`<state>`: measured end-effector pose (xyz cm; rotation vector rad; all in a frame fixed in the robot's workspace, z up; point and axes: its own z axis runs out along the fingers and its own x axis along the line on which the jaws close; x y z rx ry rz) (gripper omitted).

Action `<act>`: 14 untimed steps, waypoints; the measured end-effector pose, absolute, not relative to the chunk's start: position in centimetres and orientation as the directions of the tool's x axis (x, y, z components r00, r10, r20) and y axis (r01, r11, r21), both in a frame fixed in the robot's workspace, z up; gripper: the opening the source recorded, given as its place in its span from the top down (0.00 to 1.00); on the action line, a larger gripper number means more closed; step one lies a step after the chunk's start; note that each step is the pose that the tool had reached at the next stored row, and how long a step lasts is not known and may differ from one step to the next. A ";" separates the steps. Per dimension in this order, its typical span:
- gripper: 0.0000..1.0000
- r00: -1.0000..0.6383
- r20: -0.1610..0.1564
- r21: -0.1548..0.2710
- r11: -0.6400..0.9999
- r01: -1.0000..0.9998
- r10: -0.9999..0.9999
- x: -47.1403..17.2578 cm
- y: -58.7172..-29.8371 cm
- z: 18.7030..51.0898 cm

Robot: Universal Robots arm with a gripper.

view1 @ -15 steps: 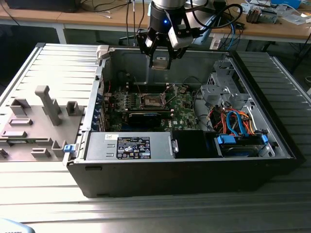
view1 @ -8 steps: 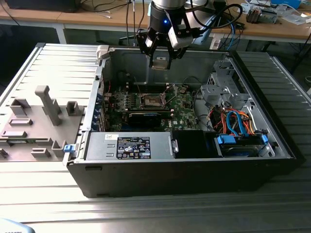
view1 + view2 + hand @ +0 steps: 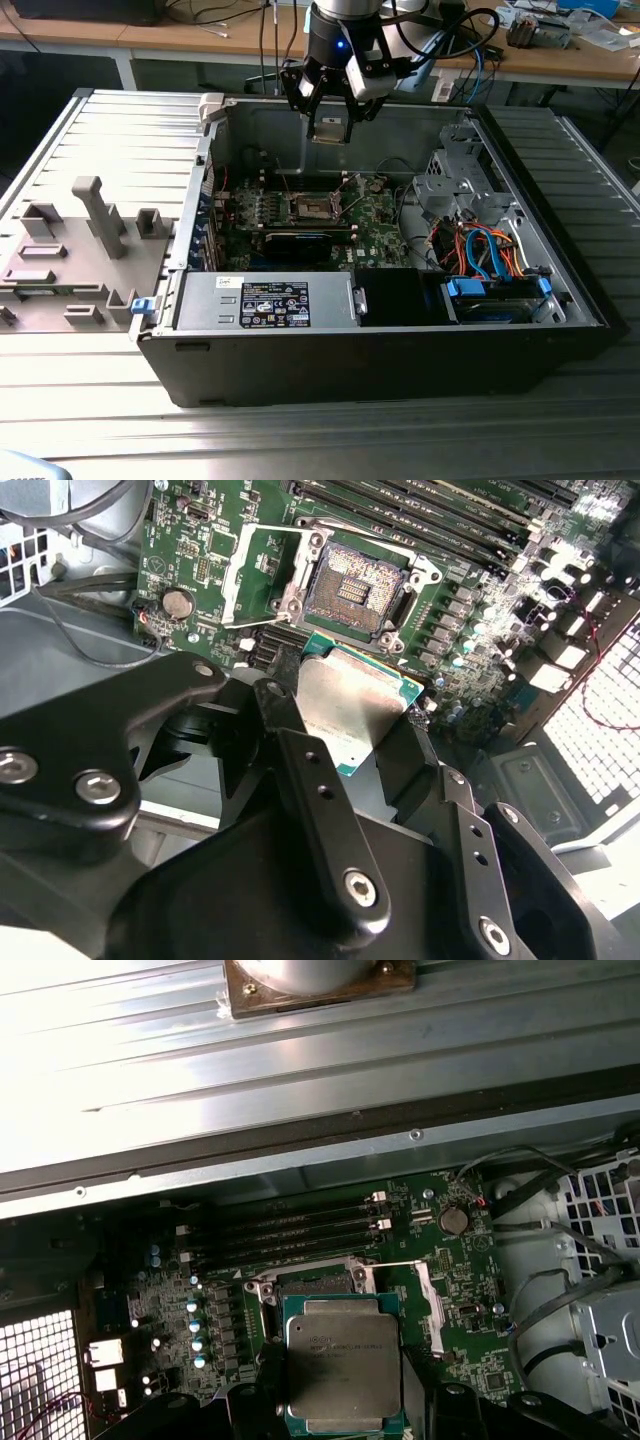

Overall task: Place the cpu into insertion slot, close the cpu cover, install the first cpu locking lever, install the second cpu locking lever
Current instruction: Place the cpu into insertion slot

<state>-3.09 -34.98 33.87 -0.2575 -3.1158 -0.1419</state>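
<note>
Exterior view, upper centre of frame: gripper (image 3: 330, 126) clamped on the cpu (image 3: 350, 705), high above the open computer case (image 3: 400, 340). First wrist view: the cpu hides part of the insertion slot (image 3: 312, 1282), and fingers (image 3: 245, 1410) mask its near edge. Cpu cover (image 3: 255, 575) lies open beside the slot. Case rests on ribbed metal table (image 3: 120, 130); grey fixture (image 3: 95, 215) at frame left; wooden desks (image 3: 200, 40) behind.

A ribbed metal table (image 3: 90, 420) of long silvery slats is seen carrying everything. An open black computer case (image 3: 400, 360) is laid on its side directly on the slats, and a grey moulded fixture tray (image 3: 70, 255) is set just beside it, at the exterior view's left.
</note>
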 end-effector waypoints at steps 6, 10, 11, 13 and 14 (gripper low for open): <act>0.45 -0.986 0.019 0.089 0.982 0.168 0.167 -3.1 -35.0 33.9; 0.45 -0.985 0.019 0.089 0.981 0.170 0.169 -3.1 -35.0 33.9; 0.45 -0.985 0.019 0.089 0.981 0.171 0.170 -3.1 -35.0 33.9; 0.45 -0.985 0.019 0.089 0.981 0.171 0.170 -3.1 -35.0 33.9; 0.45 -0.985 0.019 0.089 0.981 0.171 0.170 -3.1 -35.0 33.9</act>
